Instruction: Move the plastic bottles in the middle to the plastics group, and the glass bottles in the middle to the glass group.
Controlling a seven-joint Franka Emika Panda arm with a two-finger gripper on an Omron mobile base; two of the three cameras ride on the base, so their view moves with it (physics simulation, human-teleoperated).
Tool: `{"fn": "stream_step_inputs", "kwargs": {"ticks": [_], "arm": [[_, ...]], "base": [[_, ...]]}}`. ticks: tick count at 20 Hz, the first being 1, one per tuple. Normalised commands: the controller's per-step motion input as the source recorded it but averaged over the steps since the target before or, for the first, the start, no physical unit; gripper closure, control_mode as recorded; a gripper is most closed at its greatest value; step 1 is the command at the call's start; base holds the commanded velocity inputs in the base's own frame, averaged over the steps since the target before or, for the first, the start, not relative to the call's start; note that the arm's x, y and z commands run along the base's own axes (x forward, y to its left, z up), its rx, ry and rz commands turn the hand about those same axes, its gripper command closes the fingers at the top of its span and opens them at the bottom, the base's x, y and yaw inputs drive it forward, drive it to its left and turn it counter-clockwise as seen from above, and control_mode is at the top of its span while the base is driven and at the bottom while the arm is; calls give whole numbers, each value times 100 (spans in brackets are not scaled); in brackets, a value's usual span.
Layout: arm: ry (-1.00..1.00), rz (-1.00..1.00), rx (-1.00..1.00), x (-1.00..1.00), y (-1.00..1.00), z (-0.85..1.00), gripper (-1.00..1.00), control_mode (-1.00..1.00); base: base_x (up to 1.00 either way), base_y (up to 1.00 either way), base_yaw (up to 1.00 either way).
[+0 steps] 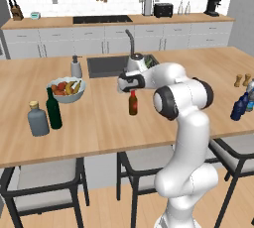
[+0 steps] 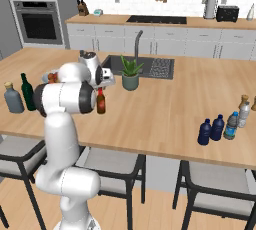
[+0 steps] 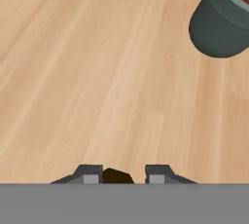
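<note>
The slim brown glass bottle [image 1: 133,104] with a red cap stands upright at mid-counter, also seen from the right [image 2: 101,103]. My gripper [image 1: 132,91] sits right over it, fingers still open; in the hand view a dark bit of the bottle [image 3: 115,175] shows between the fingertips [image 3: 91,175]. Two dark blue plastic bottles [image 2: 204,132] [image 2: 217,127] stand at the right end beside the pale bottle with a teal base [image 2: 230,125]. The tall green bottle [image 1: 53,109] and the squat grey bottle [image 1: 37,119] stand at the left end.
A potted plant [image 2: 130,80] stands just beyond the gripper, its dark pot [image 3: 221,23] close ahead. A fruit bowl [image 1: 67,90] and a white soap dispenser [image 1: 76,67] lie left of the sink [image 1: 106,66]. Brown shakers [image 1: 239,80] stand far right.
</note>
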Motion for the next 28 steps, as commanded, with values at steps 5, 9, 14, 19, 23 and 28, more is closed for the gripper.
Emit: {"fn": "stream_step_inputs", "kwargs": {"ticks": [5,9,14,19,23,28], "arm": [[-8,0,5,-50,8,14,100,-100],[-3,0,1,-66,40,33,100,-100],[-3,8,2,-78,52,33,100,-100],[-1,4,1,-58,83,30,100,-100],[0,1,0,-37,93,28,100,-100],[0,2,1,-32,85,17,100,-100]], "base": [[0,0,0],[0,0,0],[0,0,0],[0,0,0],[0,0,0],[0,0,0]]}}
